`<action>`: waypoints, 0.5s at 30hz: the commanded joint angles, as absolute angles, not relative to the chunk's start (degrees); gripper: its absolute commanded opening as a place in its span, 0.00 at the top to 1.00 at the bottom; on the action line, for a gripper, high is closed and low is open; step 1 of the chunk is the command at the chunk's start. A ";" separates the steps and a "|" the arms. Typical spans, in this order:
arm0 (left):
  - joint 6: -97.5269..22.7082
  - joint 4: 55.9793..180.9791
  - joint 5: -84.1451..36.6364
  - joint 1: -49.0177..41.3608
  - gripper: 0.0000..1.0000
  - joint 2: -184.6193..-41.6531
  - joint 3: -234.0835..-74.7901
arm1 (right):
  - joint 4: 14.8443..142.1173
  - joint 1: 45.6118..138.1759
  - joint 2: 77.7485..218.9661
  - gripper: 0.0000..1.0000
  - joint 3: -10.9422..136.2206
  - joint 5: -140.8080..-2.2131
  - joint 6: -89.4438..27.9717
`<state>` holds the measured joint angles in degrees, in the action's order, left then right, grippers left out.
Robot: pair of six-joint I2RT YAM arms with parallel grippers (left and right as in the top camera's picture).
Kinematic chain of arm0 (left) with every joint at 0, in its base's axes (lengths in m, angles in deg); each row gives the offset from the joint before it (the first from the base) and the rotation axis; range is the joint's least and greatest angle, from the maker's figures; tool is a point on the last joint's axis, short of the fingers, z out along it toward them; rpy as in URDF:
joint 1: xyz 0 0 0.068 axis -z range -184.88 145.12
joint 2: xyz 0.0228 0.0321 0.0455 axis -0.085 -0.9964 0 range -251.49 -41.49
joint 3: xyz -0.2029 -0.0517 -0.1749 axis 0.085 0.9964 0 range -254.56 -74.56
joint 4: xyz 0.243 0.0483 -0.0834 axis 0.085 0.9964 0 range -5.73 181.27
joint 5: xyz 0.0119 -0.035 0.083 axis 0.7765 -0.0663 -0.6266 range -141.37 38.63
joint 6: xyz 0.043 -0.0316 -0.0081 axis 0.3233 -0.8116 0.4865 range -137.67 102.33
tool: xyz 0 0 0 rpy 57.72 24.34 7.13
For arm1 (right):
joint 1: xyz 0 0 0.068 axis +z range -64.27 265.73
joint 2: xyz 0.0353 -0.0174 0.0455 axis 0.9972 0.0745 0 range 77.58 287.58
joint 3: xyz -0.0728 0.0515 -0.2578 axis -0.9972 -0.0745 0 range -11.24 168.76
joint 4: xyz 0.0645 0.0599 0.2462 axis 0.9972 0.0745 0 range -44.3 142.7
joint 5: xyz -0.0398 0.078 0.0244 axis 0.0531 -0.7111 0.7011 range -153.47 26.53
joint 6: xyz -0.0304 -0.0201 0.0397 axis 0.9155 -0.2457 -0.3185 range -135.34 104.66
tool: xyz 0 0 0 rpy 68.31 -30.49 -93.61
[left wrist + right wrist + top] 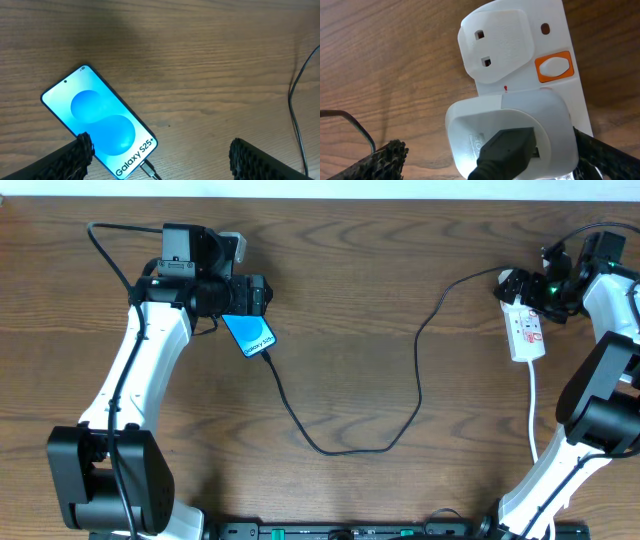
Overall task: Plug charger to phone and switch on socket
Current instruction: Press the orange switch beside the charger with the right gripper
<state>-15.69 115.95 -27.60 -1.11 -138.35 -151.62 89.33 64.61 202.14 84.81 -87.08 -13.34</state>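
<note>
The phone [251,334] lies tilted on the wooden table, blue screen up, and shows in the left wrist view [100,122]. The black charger cable [345,448] runs from its lower end to a white adapter [510,135] plugged in the white socket strip [527,328]. The plug tip [149,170] sits at the phone's bottom edge. My left gripper [159,155] is open above the phone's upper end. My right gripper [490,160] is open, its fingers either side of the adapter. The orange-rimmed switch [554,67] is beside an empty outlet [495,47].
The socket's white lead [532,405] runs toward the front right, by the right arm base [600,420]. The left arm [130,380] lies along the table's left side. A thick black robot cable [105,250] loops at the back left.
</note>
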 commanded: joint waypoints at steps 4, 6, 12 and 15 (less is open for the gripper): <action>-14.93 115.93 -28.08 -1.15 0.11 -137.17 -151.38 | 91.19 65.70 202.42 0.01 85.27 -88.48 -15.13; -14.91 115.91 -28.08 -1.15 0.11 -137.17 -151.38 | 91.17 65.70 202.42 0.01 85.27 -88.46 -15.11; -14.93 115.93 -28.08 -1.15 0.11 -137.17 -151.38 | 90.03 65.63 202.40 0.01 85.29 -86.38 -15.09; -14.93 115.95 -28.06 -1.15 0.11 -137.17 -151.38 | 90.01 65.52 202.31 0.01 85.32 -86.25 -15.09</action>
<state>-15.69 115.95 -27.60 -1.13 -138.35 -151.62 89.60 64.89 202.14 85.10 -86.17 -13.84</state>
